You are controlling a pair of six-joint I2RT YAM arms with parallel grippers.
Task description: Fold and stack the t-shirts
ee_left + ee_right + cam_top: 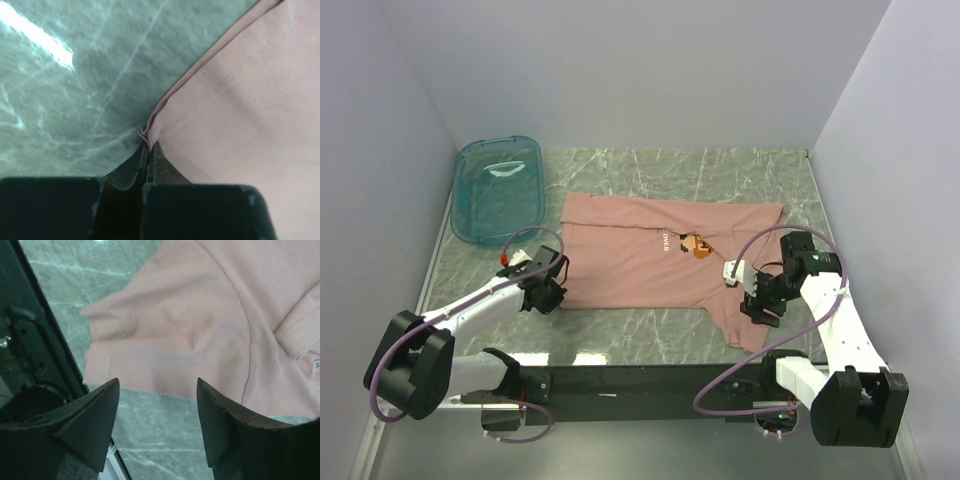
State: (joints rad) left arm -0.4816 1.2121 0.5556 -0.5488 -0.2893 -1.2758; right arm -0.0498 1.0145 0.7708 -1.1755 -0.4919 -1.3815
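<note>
Grey-green marbled table (650, 345) sits inside plain pale walls (640, 70). The pink shirt (620, 260) lies in the middle of the table. It is spread out mostly flat with its front facing up. On the front there is a small brown-orange print (697, 244), and white letters (666, 241) sit just to the left of it. A blue-green see-through tub (498, 190) rests near the shirt's far left corner, and it does not touch the cloth. The left gripper (548, 290) is at the shirt's near left corner. Its two fingers (125, 175) are pressed together and they pinch the very tip of that corner. The cloth is bunched into a little fold right where they bite. A line of stitching runs along the shirt's edge away from the pinch. The right gripper (760, 300) is over the shirt's near right side, where a sleeve (740, 325) sticks out toward the arms. Its jaws are spread wide and there is nothing between them. From its wrist camera the sleeve lies flat on the table below the gap. I cannot tell if the tips touch the cloth. A tiny white tag (316, 365) peeks out at the shirt's neck.
</note>
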